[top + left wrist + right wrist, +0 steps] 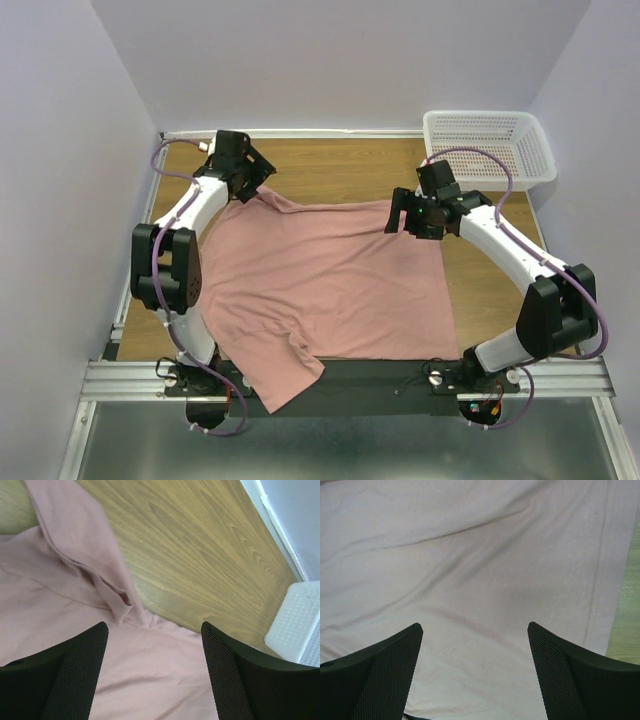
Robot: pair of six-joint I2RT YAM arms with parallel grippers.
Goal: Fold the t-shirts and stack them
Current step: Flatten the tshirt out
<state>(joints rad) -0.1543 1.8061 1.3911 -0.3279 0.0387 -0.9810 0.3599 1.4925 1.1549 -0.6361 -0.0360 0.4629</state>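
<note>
A dusty pink t-shirt (325, 280) lies spread flat across the wooden table, one sleeve hanging over the near edge and another reaching toward the far left. My left gripper (252, 180) hovers over that far-left sleeve with its jaws apart. In the left wrist view the left gripper (155, 645) is open above the pink t-shirt (150, 680), with the folded sleeve (90, 555) just ahead. My right gripper (412, 218) is open over the shirt's far right corner. Through the right wrist camera the right gripper (475, 645) frames plain pink t-shirt (470, 580), its stitched hem (600, 570) at the right.
A white mesh basket (490, 145) stands at the back right corner, also seen as the basket (300, 625) in the left wrist view. Bare wooden table (340, 170) runs along the back beyond the shirt. White walls enclose the left, back and right sides.
</note>
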